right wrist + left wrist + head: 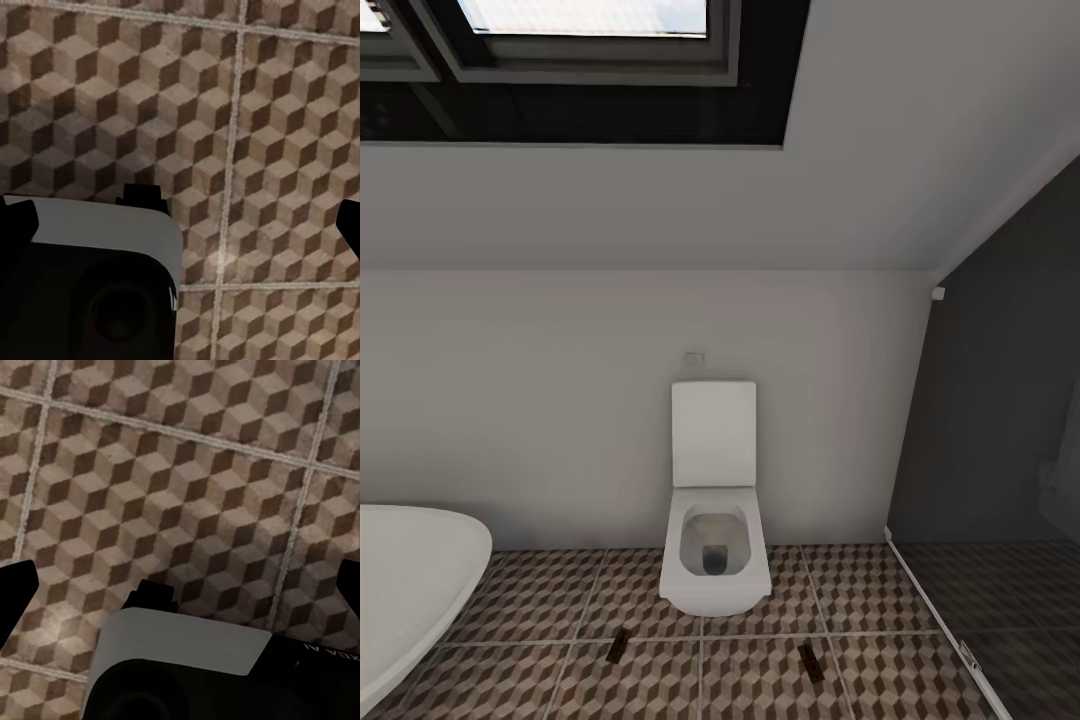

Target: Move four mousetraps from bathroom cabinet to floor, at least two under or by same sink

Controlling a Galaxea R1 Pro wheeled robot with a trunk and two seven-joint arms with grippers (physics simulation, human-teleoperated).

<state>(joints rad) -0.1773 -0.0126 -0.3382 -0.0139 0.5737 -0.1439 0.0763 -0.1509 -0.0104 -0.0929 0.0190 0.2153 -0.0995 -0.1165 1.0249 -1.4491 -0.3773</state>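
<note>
Brown mousetraps [617, 646] on bathroom floor [760, 680] before toilet [713, 560].

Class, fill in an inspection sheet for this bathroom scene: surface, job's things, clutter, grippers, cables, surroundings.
Surface: cube-patterned brown and beige tiled floor, pale grout.
Job's things: two small dark flat mousetraps lying on the tiles in front of the white toilet, apart.
Clutter: nothing seen.
Grippers: left gripper and right gripper open, empty, over tiles.
Cables: nothing seen.
Surroundings: rounded white bathtub, white wall, dark-framed window, glass partition.
</note>
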